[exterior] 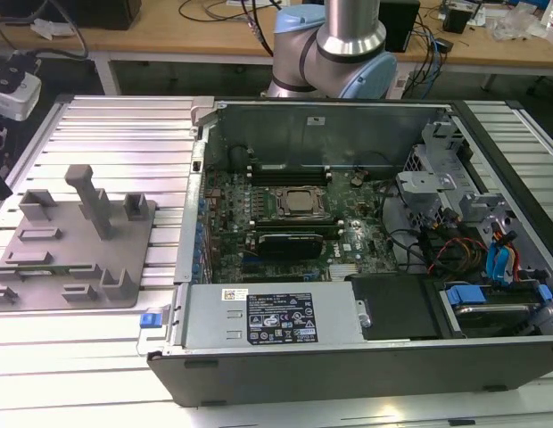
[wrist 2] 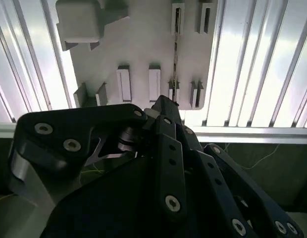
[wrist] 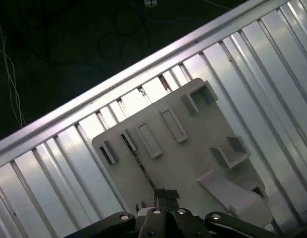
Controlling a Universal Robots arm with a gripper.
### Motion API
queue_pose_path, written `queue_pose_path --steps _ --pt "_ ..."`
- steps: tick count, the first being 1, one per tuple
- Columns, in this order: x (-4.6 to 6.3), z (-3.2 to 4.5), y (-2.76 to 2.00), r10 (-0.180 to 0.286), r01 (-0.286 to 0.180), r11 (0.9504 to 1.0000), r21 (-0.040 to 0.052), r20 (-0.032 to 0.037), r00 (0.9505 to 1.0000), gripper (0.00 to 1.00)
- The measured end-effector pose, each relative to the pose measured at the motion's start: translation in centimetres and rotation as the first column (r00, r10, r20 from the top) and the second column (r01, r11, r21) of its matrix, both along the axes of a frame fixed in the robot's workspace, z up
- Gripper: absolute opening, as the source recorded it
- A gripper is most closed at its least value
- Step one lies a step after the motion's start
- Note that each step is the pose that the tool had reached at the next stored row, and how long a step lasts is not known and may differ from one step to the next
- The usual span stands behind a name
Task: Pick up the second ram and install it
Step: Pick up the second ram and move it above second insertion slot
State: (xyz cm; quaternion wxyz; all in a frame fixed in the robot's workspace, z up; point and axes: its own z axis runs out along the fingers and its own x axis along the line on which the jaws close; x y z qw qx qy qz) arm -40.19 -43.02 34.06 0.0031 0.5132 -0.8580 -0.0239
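The second ram is a thin dark stick seen edge-on, standing in the slots of the grey holder plate. In the first wrist view the ram runs as a dark line across the same plate. My gripper hangs well above the plate, roughly over the near end of the stick, and is also seen in the second wrist view. Its fingertips sit together with nothing between them. In the exterior view the plate lies at the left of the open computer case.
The plate rests on a ribbed aluminium table and carries a tall post and several small blocks. Inside the case are the square processor, memory slots behind it, a black block, and cables and drive bays at the exterior view's right.
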Motion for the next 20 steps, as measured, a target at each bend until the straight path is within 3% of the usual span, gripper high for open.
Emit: queue_pose_path --steps 1,2,4,8,10,11,18,20 --pt "0.0 -0.03 0.0 0.03 -0.03 0.9996 0.0 -0.0001 0.9996 0.08" --pt "0.0 -0.13 0.0 0.093 -0.093 0.9956 -0.0001 -0.0001 0.9956 0.08" --pt "0.0 -0.21 0.0 0.145 -0.145 0.9895 -0.0001 -0.0001 0.9895 0.08" --pt "0.0 -0.52 0.0 0.262 -0.262 0.965 -0.0002 -0.0001 0.965 0.08" --pt "0.0 -0.94 0.0 0.37 -0.37 0.9289 -0.0002 0.0 0.9289 0.08" --pt "-0.1 -1.3 -0.01 0.391 -0.391 0.9205 -0.0003 -0.0001 0.9205 0.08" --pt "-0.1 -3.39 -0.15 0.394 -0.394 0.9193 0.0 -0.0002 0.9193 0.08" --pt "-0.1 -3.4 -0.15 0.394 -0.394 0.9192 0.0 -0.0004 0.9192 0.08"
